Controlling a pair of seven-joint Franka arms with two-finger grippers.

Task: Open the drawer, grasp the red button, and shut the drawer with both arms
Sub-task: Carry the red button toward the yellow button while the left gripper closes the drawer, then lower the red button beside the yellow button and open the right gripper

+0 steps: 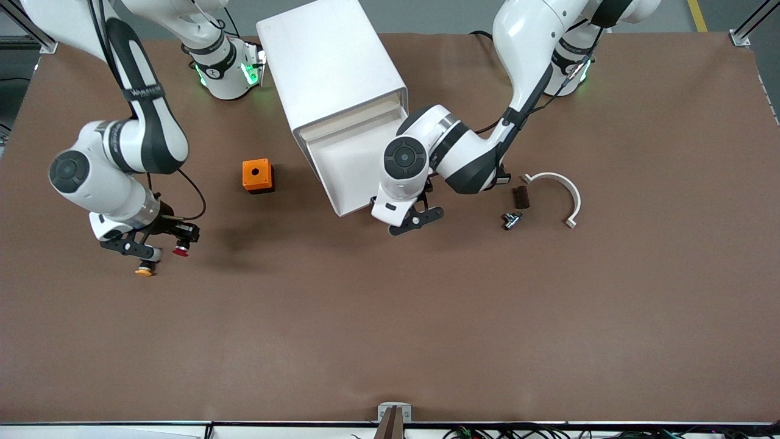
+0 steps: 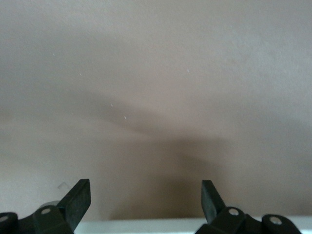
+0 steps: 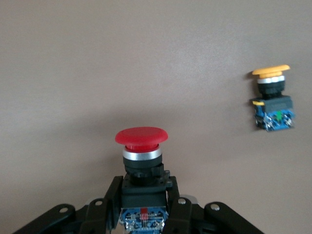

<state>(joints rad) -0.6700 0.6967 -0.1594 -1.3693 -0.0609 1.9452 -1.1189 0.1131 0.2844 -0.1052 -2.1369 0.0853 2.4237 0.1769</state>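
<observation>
Between the fingers of the right claw (image 3: 144,214), over the desk (image 1: 390,329) at the right arm's end, sits the button (image 3: 141,161): red cap pointing away from the wrist, black body pinched at its sides, bluish back end tucked between the links. Just beside it on the desk lies the yellow-orange-capped button (image 1: 144,271), resting on its side and apart from the held one. Toward the middle, the orange box (image 1: 256,175) stands nearer the robots, and past it the drawer (image 1: 353,174) hangs well out of the cabinet (image 1: 332,64), its white tray bare where it shows. At the drawer's front corner the left claw (image 1: 416,221) hovers well above the desk with its fingers spread wide and nothing between them; the left wrist view shows only brown surface and a white edge at its base. By my reading, the grab is done and the closing remains. The risk lies there: the left claw stands beside the corner, not square to the front, so a push could skew the drawer and jam it, or shove the whole cabinet across the desk. The right claw's grip is on the button's narrow body, so a knock could twist it loose.
</observation>
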